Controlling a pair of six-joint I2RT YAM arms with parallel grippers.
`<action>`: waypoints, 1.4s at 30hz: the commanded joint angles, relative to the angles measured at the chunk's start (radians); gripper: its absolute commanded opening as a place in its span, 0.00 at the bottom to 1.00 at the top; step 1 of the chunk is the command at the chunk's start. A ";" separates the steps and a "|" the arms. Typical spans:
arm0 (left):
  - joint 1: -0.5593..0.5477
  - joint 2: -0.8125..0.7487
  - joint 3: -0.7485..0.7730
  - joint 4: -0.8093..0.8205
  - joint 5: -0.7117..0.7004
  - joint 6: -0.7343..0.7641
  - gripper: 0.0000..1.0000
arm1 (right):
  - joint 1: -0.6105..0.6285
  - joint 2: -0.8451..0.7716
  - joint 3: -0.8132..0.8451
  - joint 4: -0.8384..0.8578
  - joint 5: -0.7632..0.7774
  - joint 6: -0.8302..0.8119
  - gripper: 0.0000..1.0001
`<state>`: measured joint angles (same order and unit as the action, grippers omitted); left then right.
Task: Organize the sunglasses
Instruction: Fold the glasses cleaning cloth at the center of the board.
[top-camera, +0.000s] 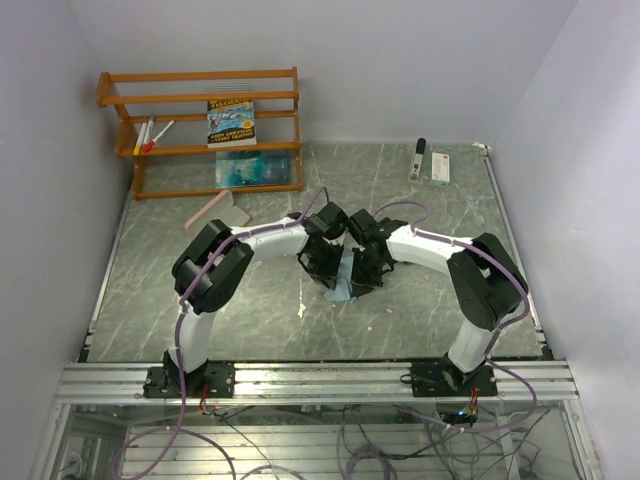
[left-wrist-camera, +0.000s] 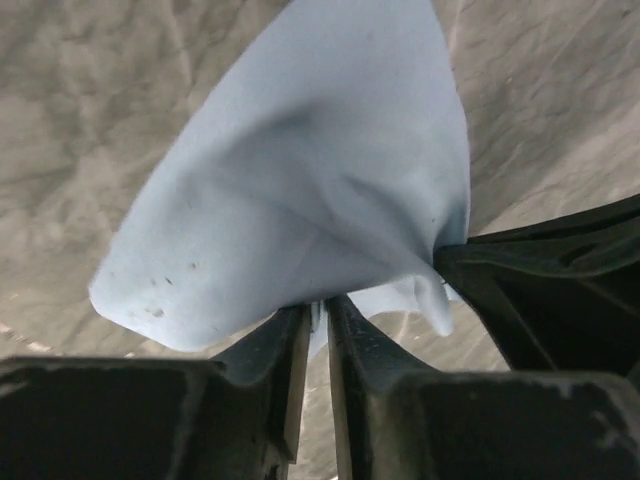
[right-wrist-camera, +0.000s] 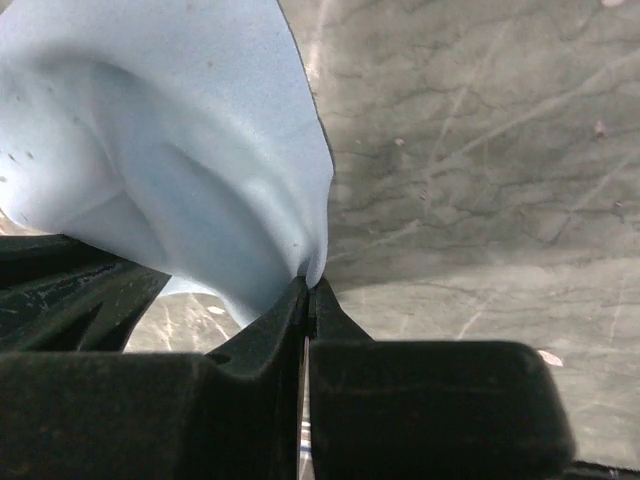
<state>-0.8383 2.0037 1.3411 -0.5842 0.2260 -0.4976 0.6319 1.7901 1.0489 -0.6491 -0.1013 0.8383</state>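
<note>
Nearest me, at the near edge, sat the metal rail (top-camera: 320, 380) w/ both arm bases bolted on. From there the arms reached in to the middle of the tabletop (top-camera: 180, 300), wrists nearly touching. Btwn them was a blue cloth (left-wrist-camera: 300, 180), soft and creased, poss. a lens wipe or a pouch; I couldn't tell which.

The left end effector (left-wrist-camera: 320, 305) was closed down on one edge of it, w/ only the fabric's thickness btwn the jaws. The right end effector (right-wrist-camera: 308, 285) was pinched tight on another edge close by, no gap showing. Each had a bit of cloth and nothing else. Two grips that close made sense to me if the aim was to spread or open it, since one arm alone would leave it bunched. Whether its loose end touched the tabletop I couldn't tell.

No sunglasses were visible in the wrist views or from above. If they were inside or under the cloth, I couldn't say.

Other stuff lay well apart:
- a wooden rack (top-camera: 200, 100) in the far-left corner, w/ a book (top-camera: 231, 121) and markers (top-camera: 150, 135) on it
- a pink flat item (top-camera: 208, 211) just in front of the rack
- a white box (top-camera: 441, 167) near the far edge, right side

Prob. the rack was the tidy-up spot.
</note>
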 joint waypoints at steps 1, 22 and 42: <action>-0.349 0.103 -0.071 -0.036 0.026 0.014 0.16 | -0.050 0.163 0.096 0.164 0.074 -0.059 0.00; -0.196 -0.019 0.165 -0.278 -0.062 0.318 0.07 | -0.052 0.075 0.114 0.175 0.115 -0.025 0.00; -0.095 -0.186 0.302 -0.312 0.002 0.380 0.07 | 0.026 -0.121 0.226 0.073 0.174 0.055 0.00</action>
<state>-0.8131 1.9308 1.6836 -0.9150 0.1398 -0.2279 0.6273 1.6932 1.2118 -0.6128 0.0311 0.8600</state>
